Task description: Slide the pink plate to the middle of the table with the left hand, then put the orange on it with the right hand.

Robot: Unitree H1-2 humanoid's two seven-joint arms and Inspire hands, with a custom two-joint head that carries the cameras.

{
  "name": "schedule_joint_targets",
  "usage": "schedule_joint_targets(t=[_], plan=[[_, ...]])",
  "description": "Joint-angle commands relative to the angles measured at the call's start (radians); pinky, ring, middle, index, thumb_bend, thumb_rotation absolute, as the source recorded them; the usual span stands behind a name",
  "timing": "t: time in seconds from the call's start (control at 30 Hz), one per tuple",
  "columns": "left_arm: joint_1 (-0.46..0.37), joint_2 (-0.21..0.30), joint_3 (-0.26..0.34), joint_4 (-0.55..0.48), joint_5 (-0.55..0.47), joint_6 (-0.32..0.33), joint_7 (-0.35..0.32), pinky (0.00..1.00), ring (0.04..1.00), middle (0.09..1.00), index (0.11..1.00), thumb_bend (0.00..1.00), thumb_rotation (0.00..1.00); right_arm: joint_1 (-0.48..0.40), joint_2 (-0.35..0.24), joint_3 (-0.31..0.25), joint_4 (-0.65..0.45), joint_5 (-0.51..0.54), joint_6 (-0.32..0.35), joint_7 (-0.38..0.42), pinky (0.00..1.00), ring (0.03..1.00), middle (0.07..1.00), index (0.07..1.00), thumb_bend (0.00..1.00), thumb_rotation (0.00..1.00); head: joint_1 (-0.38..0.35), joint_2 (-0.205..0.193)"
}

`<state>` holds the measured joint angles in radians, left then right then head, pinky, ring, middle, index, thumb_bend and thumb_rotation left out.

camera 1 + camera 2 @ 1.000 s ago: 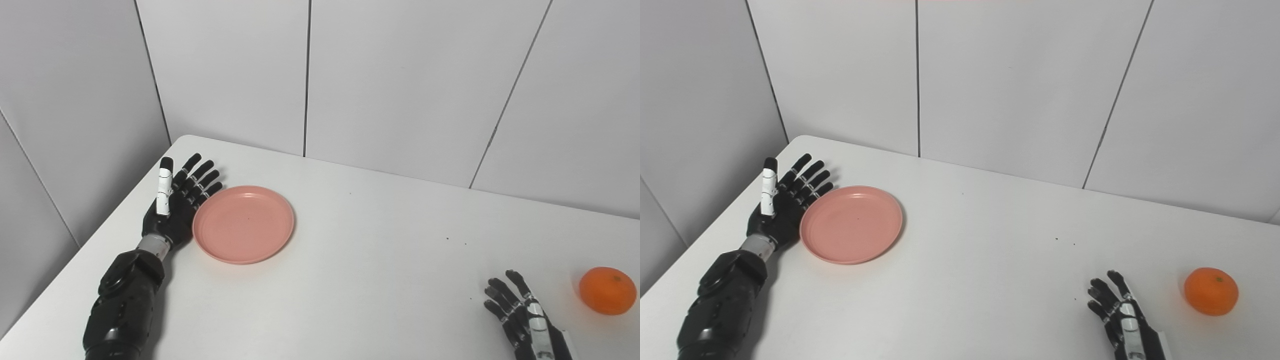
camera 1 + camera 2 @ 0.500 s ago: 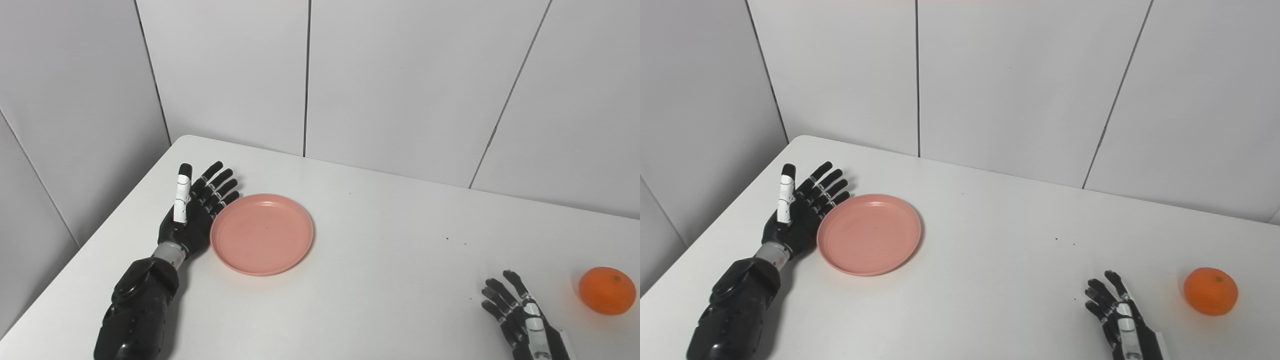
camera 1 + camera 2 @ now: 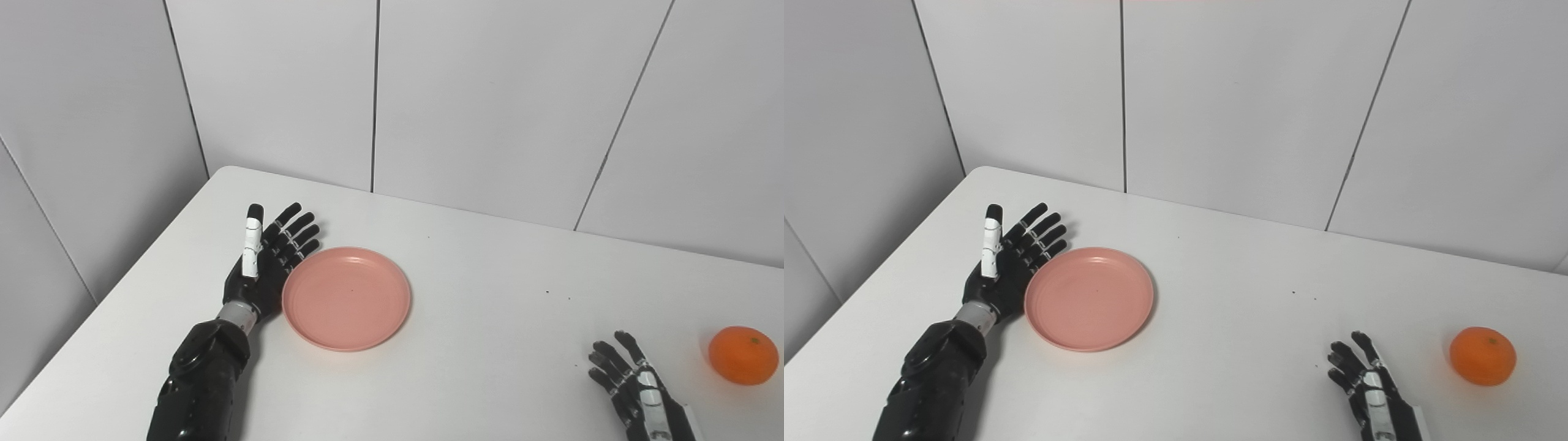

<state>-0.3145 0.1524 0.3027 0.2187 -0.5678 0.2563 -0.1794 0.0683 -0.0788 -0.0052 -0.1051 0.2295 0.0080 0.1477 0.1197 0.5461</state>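
Observation:
The round pink plate (image 3: 346,297) lies flat on the white table (image 3: 490,343), left of centre. My left hand (image 3: 264,266) is open, fingers straight and edge-on to the table, pressed against the plate's left rim. The orange (image 3: 743,355) sits at the far right near the table's front. My right hand (image 3: 637,395) rests open at the bottom right, its back towards the orange, a hand's width to its left and apart from it. Nothing is on the plate.
Grey wall panels (image 3: 478,98) close off the back and left side of the table. The table's left edge (image 3: 104,294) runs diagonally just beyond my left arm. A few tiny dark specks (image 3: 548,292) lie right of centre.
My left hand has pushed the pink plate to the right and slightly towards me, staying against its left rim. The right hand and the orange have stayed where they were.

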Motion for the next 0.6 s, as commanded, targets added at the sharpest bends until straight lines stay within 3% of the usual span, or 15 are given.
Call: schedule_joint_targets(t=[0.0, 0.2, 0.57], plan=[[-0.009, -0.015, -0.007, 0.014, 0.020, 0.007, 0.028, 0.89, 0.858, 0.843, 0.817, 0.89, 0.82, 0.045, 0.021, 0.020, 0.029, 0.006, 0.050, 0.008, 0.86, 0.848, 0.822, 0.898, 0.82, 0.85, -0.007, 0.005], [-0.006, -0.036, -0.013, 0.007, 0.011, 0.016, 0.031, 0.93, 0.865, 0.837, 0.811, 0.90, 0.81, 0.045, 0.025, 0.031, 0.022, -0.011, 0.048, -0.006, 0.84, 0.833, 0.811, 0.890, 0.84, 0.83, -0.031, 0.017], [-0.001, -0.054, -0.010, 0.005, -0.001, 0.027, 0.032, 0.91, 0.852, 0.819, 0.815, 0.90, 0.80, 0.047, 0.045, 0.059, -0.008, -0.040, 0.069, -0.034, 0.82, 0.825, 0.809, 0.890, 0.85, 0.82, -0.118, 0.049]])
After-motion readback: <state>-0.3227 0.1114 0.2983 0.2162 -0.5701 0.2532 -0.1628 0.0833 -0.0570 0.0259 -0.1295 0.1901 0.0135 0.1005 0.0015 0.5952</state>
